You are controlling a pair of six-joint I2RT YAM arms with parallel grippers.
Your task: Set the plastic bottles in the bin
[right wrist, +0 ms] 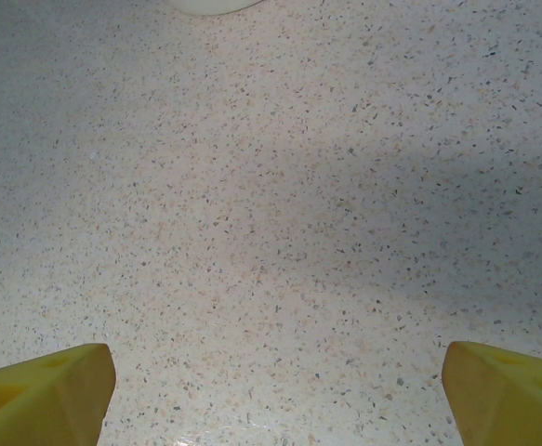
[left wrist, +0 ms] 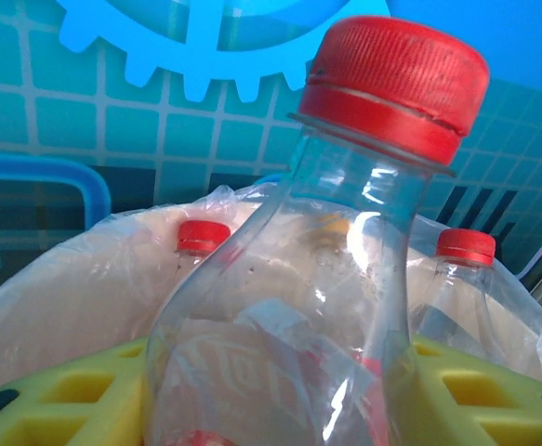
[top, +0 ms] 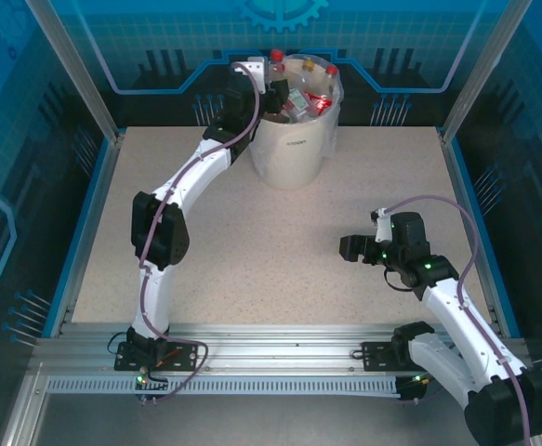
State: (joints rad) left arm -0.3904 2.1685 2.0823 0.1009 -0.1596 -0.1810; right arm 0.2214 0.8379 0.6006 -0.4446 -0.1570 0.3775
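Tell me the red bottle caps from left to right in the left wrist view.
Small red plastic cap at left → large ribbed red cap on the nearest clear plastic bottle → small red plastic cap at right.

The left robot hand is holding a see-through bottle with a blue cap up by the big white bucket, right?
Not quite. The cap is red, not blue; the left wrist view shows it. The left gripper does hold that clear plastic bottle up by the tall off-white cylindrical bin.
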